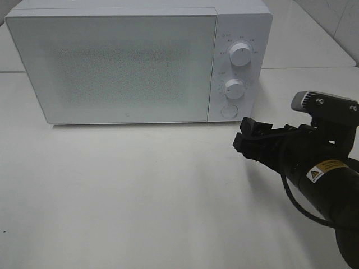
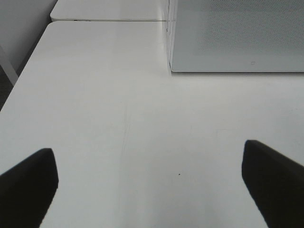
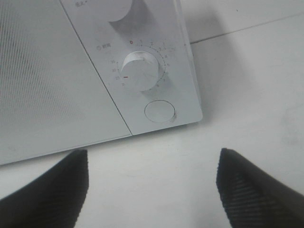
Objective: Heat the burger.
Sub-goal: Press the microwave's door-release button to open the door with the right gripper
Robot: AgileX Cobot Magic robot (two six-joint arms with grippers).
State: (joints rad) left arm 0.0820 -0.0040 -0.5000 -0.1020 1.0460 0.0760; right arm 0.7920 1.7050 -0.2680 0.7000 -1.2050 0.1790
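The burger is out of view in every frame. A white microwave [image 1: 129, 67] stands at the back of the table with its door shut; nothing inside shows through the frosted door. My right gripper [image 1: 245, 140] hovers open and empty just in front of the microwave's control panel, low at its right end. The right wrist view shows the gripper [image 3: 152, 164] open, facing the lower dial [image 3: 140, 71] and the round door button [image 3: 159, 111]. My left gripper [image 2: 148, 159] is open and empty over bare table, left of the microwave's front corner [image 2: 170, 66].
The panel carries an upper dial [image 1: 241, 54], a lower dial [image 1: 235, 88] and a round button [image 1: 229, 111]. The white table [image 1: 140, 190] extends in front of the microwave. A table seam runs behind it [image 2: 109, 20].
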